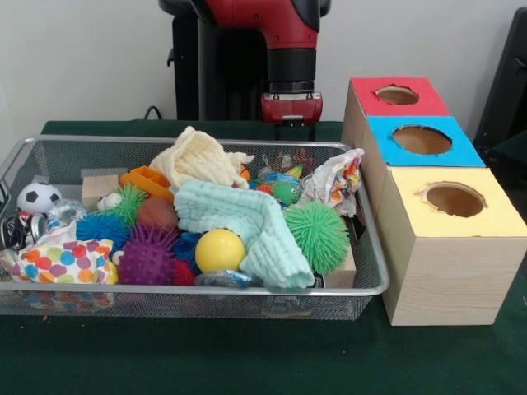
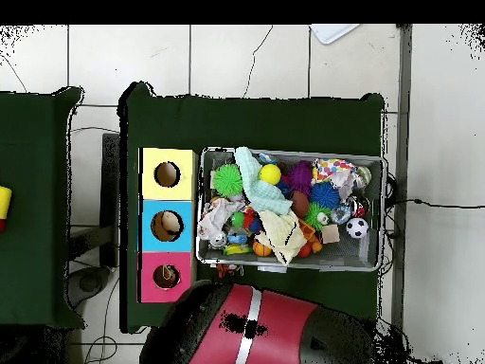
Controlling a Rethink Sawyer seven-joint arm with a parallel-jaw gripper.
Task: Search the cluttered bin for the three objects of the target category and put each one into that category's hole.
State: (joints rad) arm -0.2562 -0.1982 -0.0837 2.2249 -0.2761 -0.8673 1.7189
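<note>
The pincer (image 1: pixel 294 125) is hanging just behind the far rim of the cluttered bin (image 1: pixel 375 284), towards the end nearest the boxes; I cannot tell how far it is parted, and nothing is showing in its grip. The bin is sitting on the green table (image 1: pixel 247 362), its long axis running crosswise to the arm, heaped with spiky balls and cloths. The hole (image 1: pixel 397 95), red-ringed, is lying just beside the pincer, away from the bin.
</note>
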